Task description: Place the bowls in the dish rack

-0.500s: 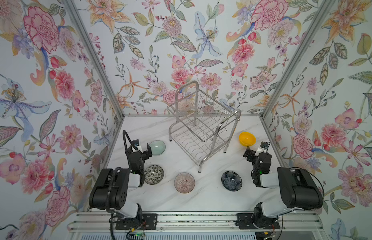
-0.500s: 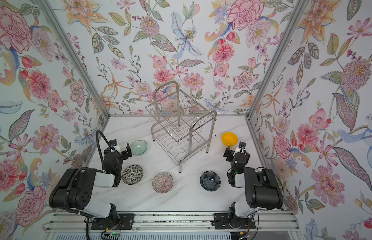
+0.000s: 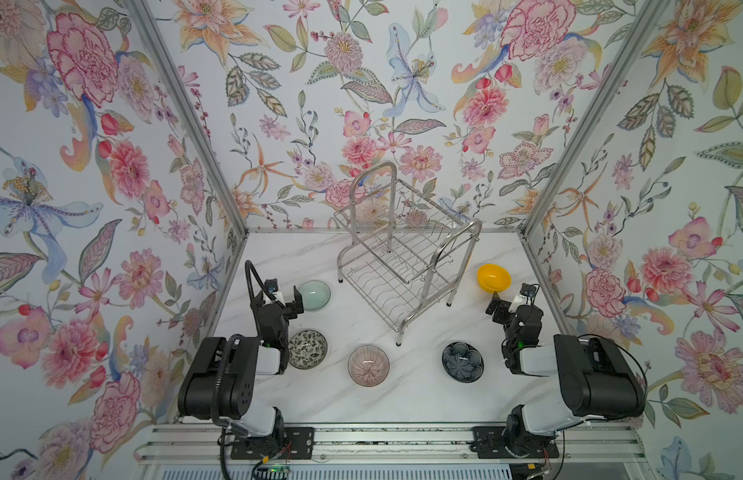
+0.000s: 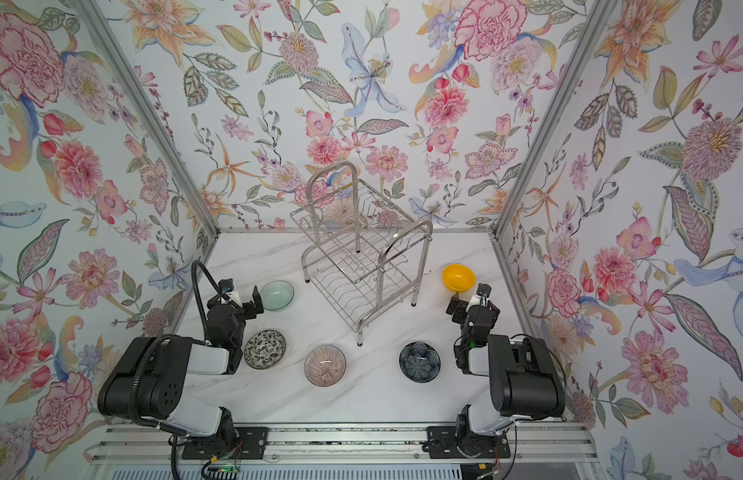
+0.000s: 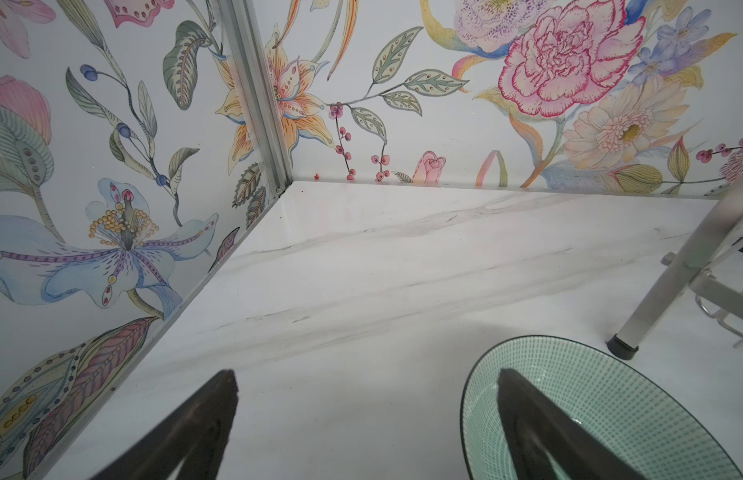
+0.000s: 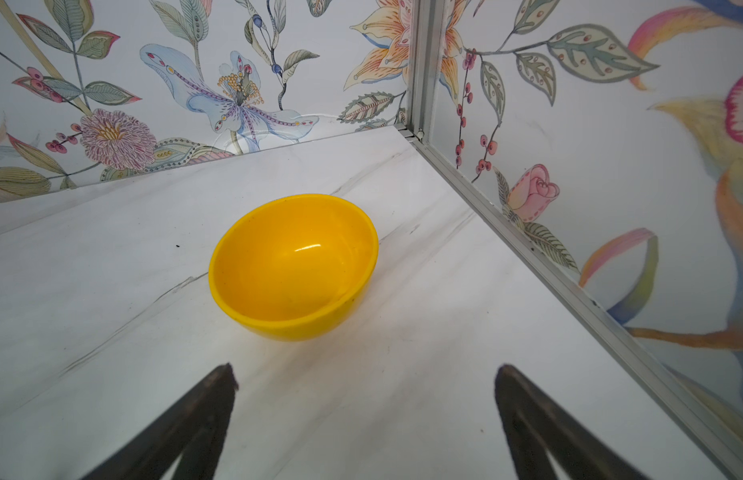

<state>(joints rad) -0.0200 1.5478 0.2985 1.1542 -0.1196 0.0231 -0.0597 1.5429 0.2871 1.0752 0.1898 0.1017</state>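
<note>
A white marble table (image 3: 403, 399) sits between walls (image 3: 91, 166) covered in painted flowers. On the left, the black left gripper (image 5: 365, 376) has its two fingers (image 5: 207, 415) spread far apart and holds nothing. It hangs at the near-left edge of a pale green round bowl (image 3: 315, 296) with tiny dots inside. In the left wrist view one finger is over the inside of that bowl and the other is over bare table, so the rim lies between them. Whether a finger touches the bowl cannot be told.

Nearer, beside the left arm, stands a white round bowl with dark leaf speckles (image 3: 307, 349). To its right, in the near middle, stands a pink ribbed round bowl (image 3: 368, 365). Farther back in the middle stands the big shiny steel wire dish rack (image 3: 386, 291) with two shelves, turned at a slant. All five bowls sit on the table, outside the rack.

Right of the pink one sits a dark navy round bowl with a petal pattern (image 3: 462, 361). To the right of the rack sits a plain yellow round bowl (image 6: 295, 266), upright. The black right gripper (image 6: 365, 374) is just on the near side of it, not touching, with its fingers (image 6: 203, 415) spread wide and nothing between them.
</note>
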